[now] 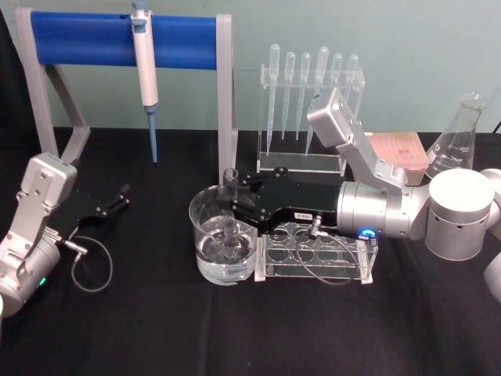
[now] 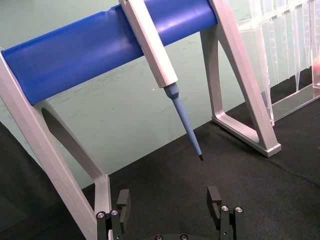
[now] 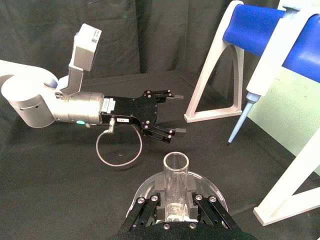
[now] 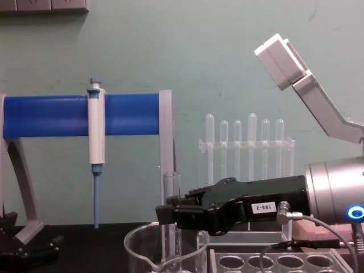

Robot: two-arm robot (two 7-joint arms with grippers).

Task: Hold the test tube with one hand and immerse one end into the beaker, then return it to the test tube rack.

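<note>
While right gripper [image 1: 232, 205] reaches across clear rack [image 1: 313, 254] from right, jaws clamped on test tube [image 1: 230, 188], tube stands upright inside beaker [image 1: 223, 247], lower end down in water, open rim above beaker rim. Beaker sits on black table [image 1: 156, 329], touching rack's left end. Left gripper [image 1: 117, 199] rests low at table's left, fingers spread apart, holding nothing, near blue stand [image 1: 125, 39] with hanging pipettor [image 1: 145, 59].
</note>
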